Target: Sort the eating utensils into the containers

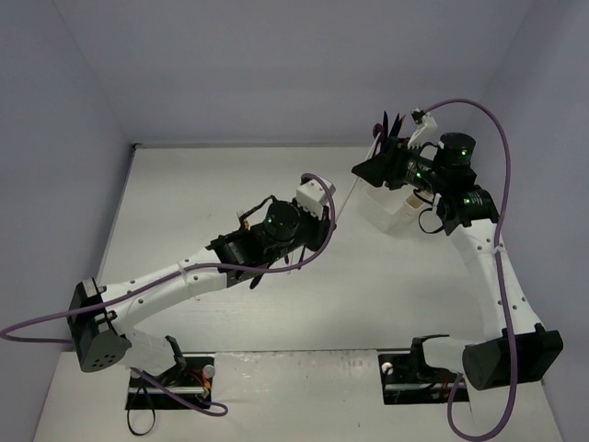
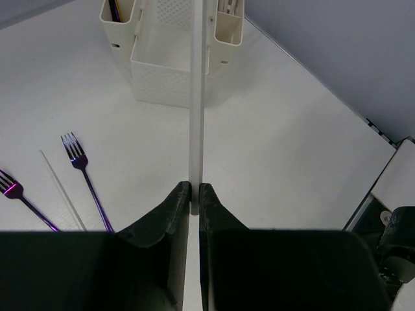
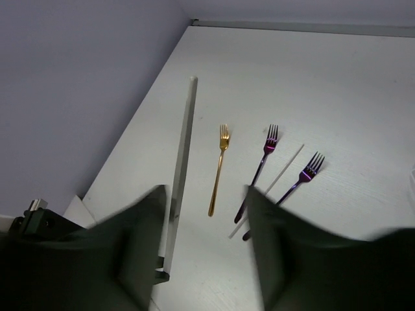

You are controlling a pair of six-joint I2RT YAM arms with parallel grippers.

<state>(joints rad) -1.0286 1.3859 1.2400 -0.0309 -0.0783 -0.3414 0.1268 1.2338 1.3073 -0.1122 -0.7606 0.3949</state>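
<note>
My left gripper (image 2: 194,192) is shut on a long clear white plastic utensil (image 2: 197,110), which points at the white organizer (image 2: 167,76). The organizer's left cup (image 2: 120,27) holds a dark utensil and its right cup (image 2: 228,29) holds pale ones. Two purple forks (image 2: 83,167) (image 2: 13,190) and a clear stick (image 2: 61,189) lie on the table to the left. My right gripper (image 3: 204,194) hangs open and blurred, with the long white utensil between its fingers. Below it lie a gold fork (image 3: 219,170) and two purple forks (image 3: 262,170) (image 3: 300,179). In the top view the right gripper (image 1: 370,168) hovers over the organizer (image 1: 382,212).
Grey walls close the table at the back and on both sides. The left arm (image 1: 184,276) lies diagonally across the table's middle. A purple cable (image 1: 502,175) loops high over the right arm. Dark utensil handles (image 1: 398,122) stick up behind the right gripper.
</note>
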